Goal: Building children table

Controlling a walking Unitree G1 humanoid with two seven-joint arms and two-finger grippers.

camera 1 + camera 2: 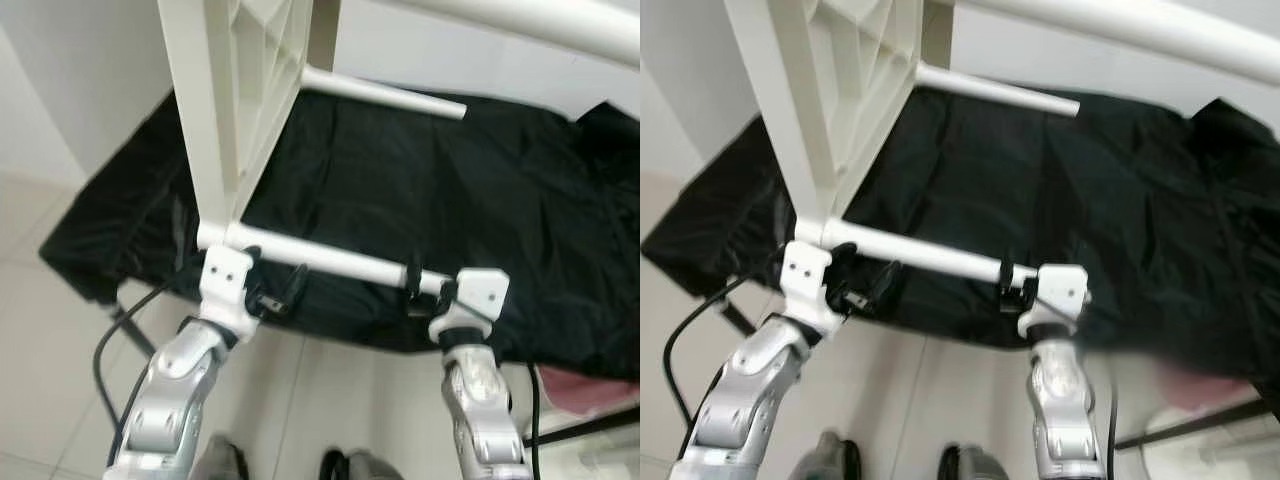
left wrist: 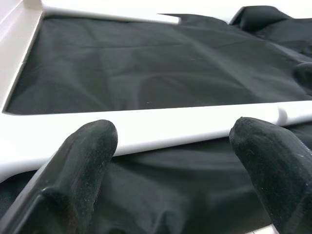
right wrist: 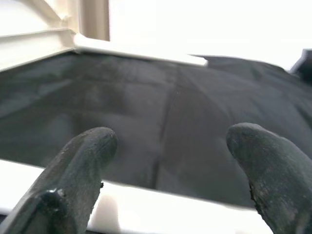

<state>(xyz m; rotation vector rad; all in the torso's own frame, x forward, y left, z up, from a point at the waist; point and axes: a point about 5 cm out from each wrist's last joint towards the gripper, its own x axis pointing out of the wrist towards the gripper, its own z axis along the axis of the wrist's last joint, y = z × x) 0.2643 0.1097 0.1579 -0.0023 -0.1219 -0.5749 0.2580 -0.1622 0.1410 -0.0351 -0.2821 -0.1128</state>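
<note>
Both spread hands, left [image 1: 275, 295] and right [image 1: 425, 290], bracket the sideways-lying white table leg [image 1: 330, 258].

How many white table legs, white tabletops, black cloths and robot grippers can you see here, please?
White table legs: 3 (near, middle, top)
White tabletop: 1
Black cloth: 1
Grippers: 2, left gripper, right gripper
Total: 7

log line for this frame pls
stage: table assembly | left hand: open, at near white leg, tabletop end | right hand: open, at leg's free end | tabletop: on edge on black cloth
</note>
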